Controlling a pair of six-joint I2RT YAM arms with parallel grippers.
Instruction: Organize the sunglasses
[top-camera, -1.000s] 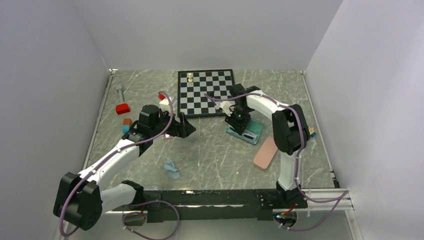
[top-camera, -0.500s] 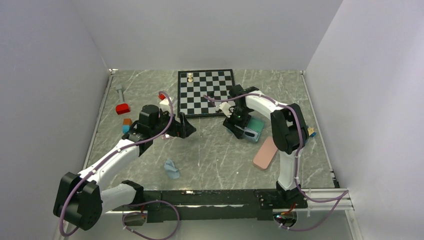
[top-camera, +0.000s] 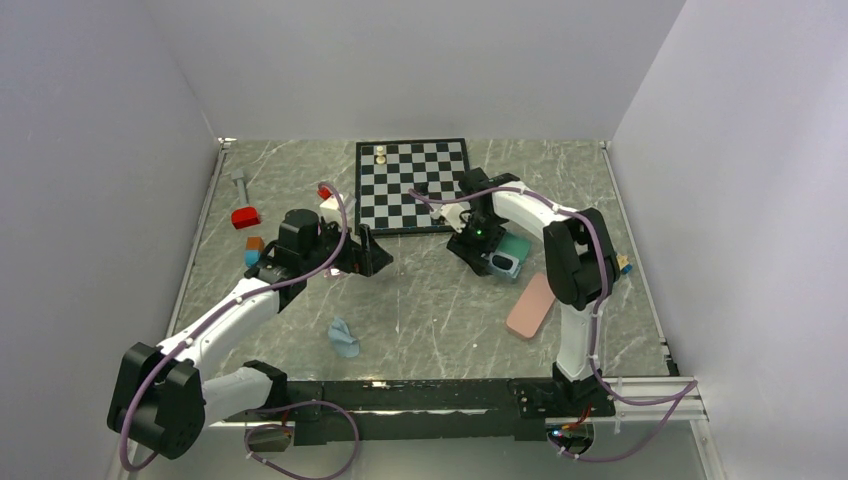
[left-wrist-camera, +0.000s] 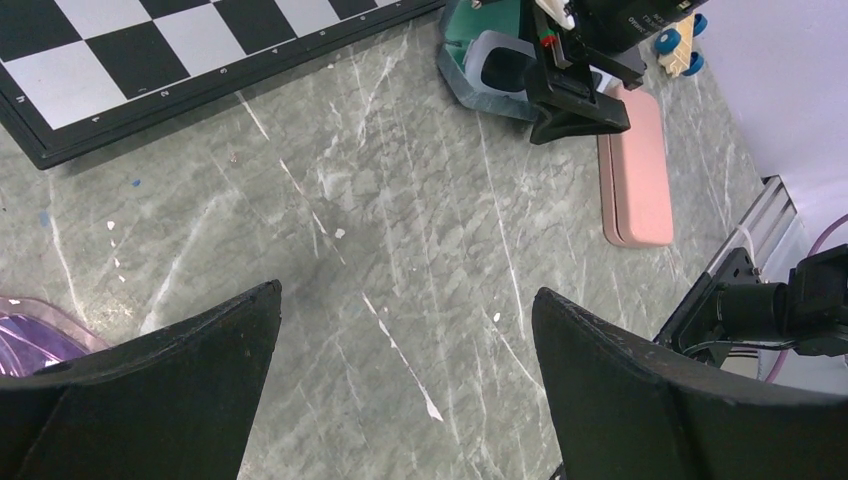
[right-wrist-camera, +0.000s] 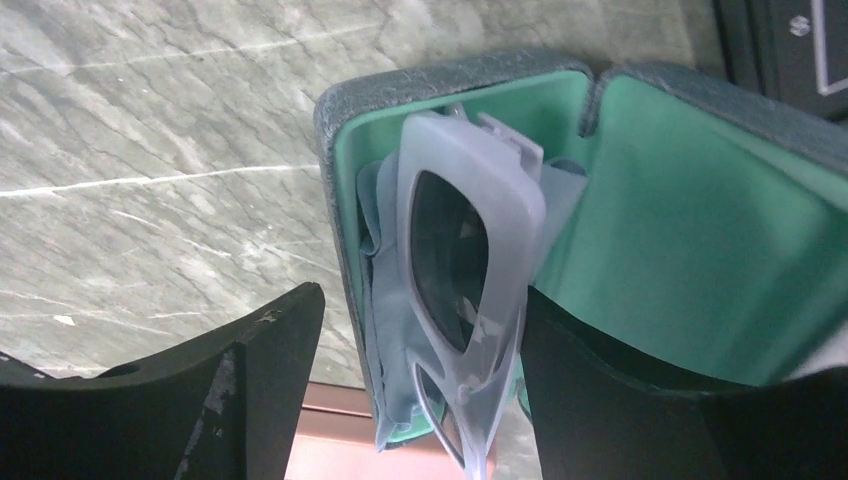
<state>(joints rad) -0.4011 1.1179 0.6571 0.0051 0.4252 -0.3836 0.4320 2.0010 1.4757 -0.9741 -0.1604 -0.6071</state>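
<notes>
The marks along the edge of the chessboard (left-wrist-camera: 150, 60) are showing too small to read. The right gripper (right-wrist-camera: 420, 330) is hanging wide open astride the white sunglasses (right-wrist-camera: 470, 270), which are lying on a blue cloth (right-wrist-camera: 385, 290) inside the open green-lined case (right-wrist-camera: 690, 230). The left gripper (left-wrist-camera: 405, 300) is hovering wide and empty over the table (left-wrist-camera: 400, 200), the purple sunglasses (left-wrist-camera: 30, 335) lying just beside one finger

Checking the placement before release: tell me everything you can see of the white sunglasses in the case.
The white sunglasses have a thick, pale, plastic-looking frame and dark lenses. They lie tilted in the open green-lined case, resting on a light-blue cloth, with one end sticking out past the case's rim. The right gripper is open with a finger on either side of them; whether either finger touches them cannot be told.
</notes>
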